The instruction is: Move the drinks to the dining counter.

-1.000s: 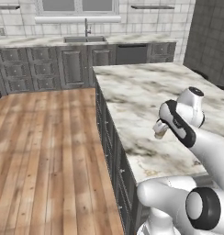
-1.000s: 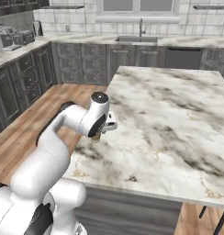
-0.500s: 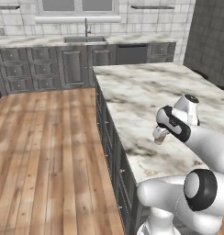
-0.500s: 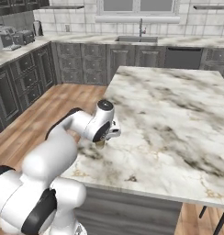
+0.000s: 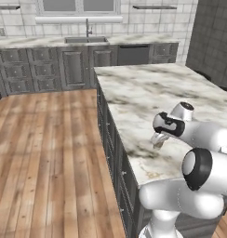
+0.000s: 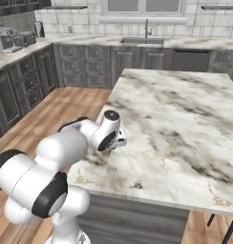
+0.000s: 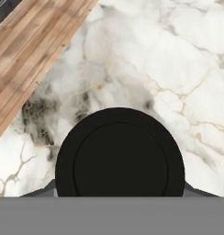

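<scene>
Gripper [image 5: 158,141] gripped coffee cup [image 7: 120,153] over dining counter [image 6: 185,114] near-left edge; likely light, crushable paper — hold mid-wall, gently.

The gripper [image 5: 158,141] hangs over the near left part of the dining counter [image 5: 148,93], close to the edge toward the wooden floor [image 5: 45,139]. In the hand view the coffee cup [image 7: 119,153] sits directly below it, above the counter top. A sink [image 6: 142,40] sits in the wall counter [image 6: 137,43] behind.
</scene>
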Controlling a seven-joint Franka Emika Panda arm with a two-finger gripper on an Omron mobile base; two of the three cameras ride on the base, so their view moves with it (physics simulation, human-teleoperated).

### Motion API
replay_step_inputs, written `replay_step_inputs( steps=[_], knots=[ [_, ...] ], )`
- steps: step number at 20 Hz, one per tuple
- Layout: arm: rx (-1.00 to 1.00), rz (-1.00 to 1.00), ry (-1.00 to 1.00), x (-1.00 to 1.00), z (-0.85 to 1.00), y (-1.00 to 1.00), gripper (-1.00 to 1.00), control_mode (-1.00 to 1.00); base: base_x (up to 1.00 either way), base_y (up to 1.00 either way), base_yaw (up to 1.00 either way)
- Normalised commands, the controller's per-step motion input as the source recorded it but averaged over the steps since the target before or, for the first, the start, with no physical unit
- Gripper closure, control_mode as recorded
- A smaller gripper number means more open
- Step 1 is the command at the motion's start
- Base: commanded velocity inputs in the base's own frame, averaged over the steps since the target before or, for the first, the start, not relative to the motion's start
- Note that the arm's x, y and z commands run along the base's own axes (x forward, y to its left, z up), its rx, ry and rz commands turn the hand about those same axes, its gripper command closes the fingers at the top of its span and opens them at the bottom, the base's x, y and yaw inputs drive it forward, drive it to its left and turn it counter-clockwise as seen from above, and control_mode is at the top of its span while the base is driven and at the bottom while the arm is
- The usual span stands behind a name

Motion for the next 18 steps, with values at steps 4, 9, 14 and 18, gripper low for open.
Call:
replay_step_inputs(
  steps=[4,9,14,18],
  knots=[
    [0.0,0.0,0.02,0.35,-0.39,0.0,1.0,-1.0,0.0,0.0,0.0],
    [0.0,0.0,0.03,0.35,-0.36,-0.01,1.0,-1.0,0.0,0.0,0.0],
    [0.0,0.0,0.03,0.32,-0.34,0.0,-1.0,-1.0,0.0,0.0,0.0],
    [0.0,0.0,0.0,0.08,-0.28,0.0,-1.0,-1.0,0.0,0.0,0.0]
  ],
)
